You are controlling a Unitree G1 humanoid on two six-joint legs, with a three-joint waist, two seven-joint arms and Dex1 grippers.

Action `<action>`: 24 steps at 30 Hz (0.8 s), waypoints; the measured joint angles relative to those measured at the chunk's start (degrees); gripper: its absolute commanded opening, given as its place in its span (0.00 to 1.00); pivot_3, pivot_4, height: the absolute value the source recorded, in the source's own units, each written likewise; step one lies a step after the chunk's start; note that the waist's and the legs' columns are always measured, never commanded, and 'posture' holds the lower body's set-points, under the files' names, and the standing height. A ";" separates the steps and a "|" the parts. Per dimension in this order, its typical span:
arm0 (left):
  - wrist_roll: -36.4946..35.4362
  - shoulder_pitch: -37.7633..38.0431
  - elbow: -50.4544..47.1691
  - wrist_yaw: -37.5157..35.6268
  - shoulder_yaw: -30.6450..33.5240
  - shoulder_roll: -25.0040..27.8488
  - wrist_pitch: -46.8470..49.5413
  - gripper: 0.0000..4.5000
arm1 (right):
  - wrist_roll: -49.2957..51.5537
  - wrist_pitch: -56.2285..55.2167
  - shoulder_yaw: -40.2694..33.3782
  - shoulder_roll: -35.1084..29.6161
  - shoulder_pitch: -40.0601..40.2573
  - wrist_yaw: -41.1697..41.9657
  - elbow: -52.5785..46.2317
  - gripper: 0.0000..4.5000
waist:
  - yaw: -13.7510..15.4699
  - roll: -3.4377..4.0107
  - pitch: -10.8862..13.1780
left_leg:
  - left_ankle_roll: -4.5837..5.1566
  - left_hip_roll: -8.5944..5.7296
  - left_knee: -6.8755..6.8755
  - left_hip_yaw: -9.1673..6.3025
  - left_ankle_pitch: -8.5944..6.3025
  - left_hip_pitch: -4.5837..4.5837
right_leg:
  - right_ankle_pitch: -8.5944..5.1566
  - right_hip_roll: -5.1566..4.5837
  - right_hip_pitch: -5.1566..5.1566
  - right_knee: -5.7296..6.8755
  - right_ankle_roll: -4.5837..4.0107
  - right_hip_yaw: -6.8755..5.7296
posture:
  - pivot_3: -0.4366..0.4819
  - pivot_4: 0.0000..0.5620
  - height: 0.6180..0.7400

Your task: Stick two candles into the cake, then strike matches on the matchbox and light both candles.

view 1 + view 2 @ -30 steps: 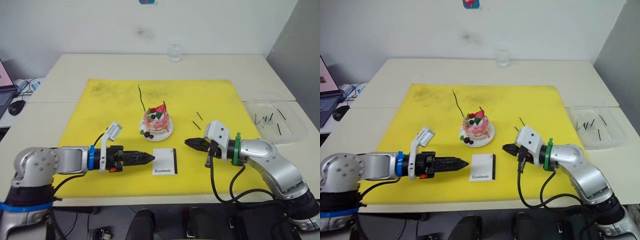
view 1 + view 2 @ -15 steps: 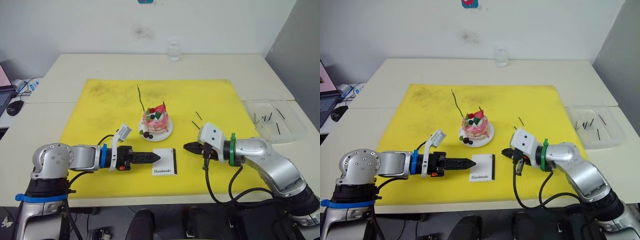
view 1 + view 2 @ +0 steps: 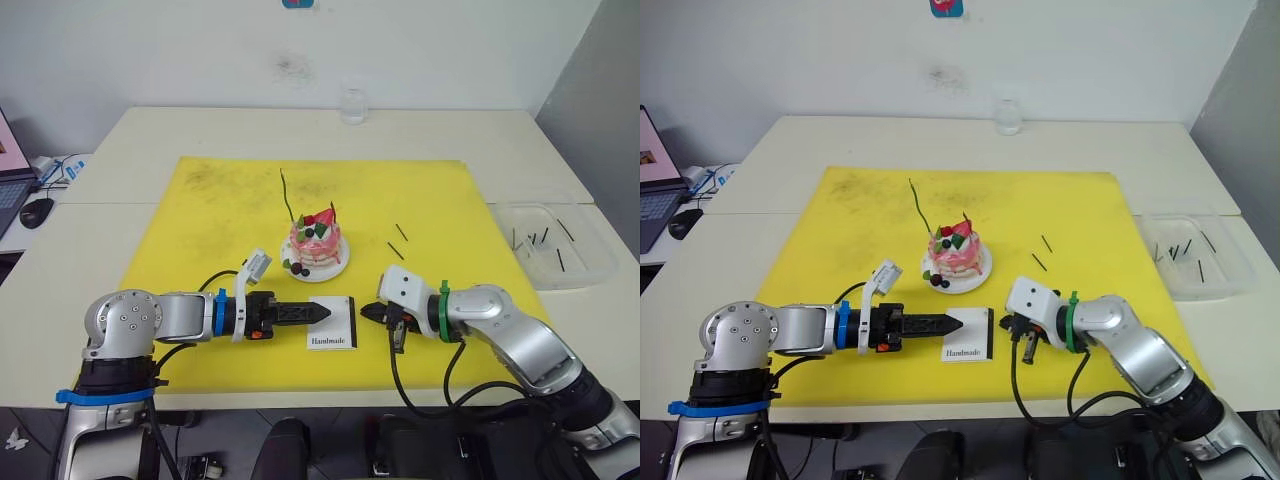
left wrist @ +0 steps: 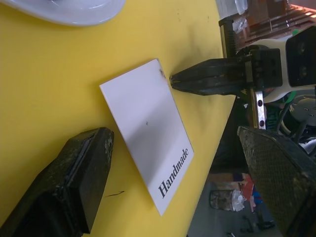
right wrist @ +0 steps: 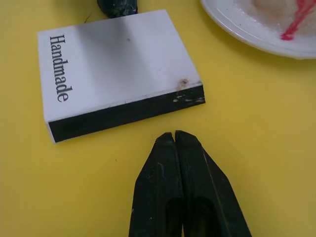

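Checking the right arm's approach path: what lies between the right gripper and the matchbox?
Only bare yellow mat separates right gripper from matchbox, seen in right wrist view.

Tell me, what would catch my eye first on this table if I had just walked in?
Probably the small pink cake with its strawberry, on a white plate in the middle of the bright yellow mat, two thin candles standing in it. Just in front lies a white matchbox printed "Handmade", with the left gripper and right gripper pointing at it from either side.
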 measured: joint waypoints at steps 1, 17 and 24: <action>0.34 0.00 0.00 -0.03 0.01 -0.24 -0.01 1.00 | -0.33 0.18 0.16 0.74 -0.08 -0.06 0.13 0.01 | 0.00 -0.01 0.00 | 0.00 0.00 0.00 0.00 0.00 0.00 | 0.00 0.00 0.01 0.00 0.00 -0.01 | 0.48 0.27 1.00; 3.29 1.08 -1.09 0.02 0.93 -3.28 -0.05 1.00 | -1.40 1.37 0.60 7.02 -0.52 0.30 1.95 0.01 | 0.09 -0.04 -0.06 | -0.03 -0.03 0.02 -0.01 0.02 0.02 | 0.03 -0.03 0.05 0.01 0.04 0.00 | 0.48 0.27 1.00; 3.84 1.50 -2.15 0.09 1.35 -4.13 0.24 0.96 | -0.66 3.25 0.53 8.49 -0.59 0.14 1.94 0.00 | 0.11 -0.05 -0.06 | -0.03 -0.10 0.03 0.01 0.02 0.02 | 0.04 -0.10 0.06 0.00 0.06 0.01 | 0.48 0.27 1.00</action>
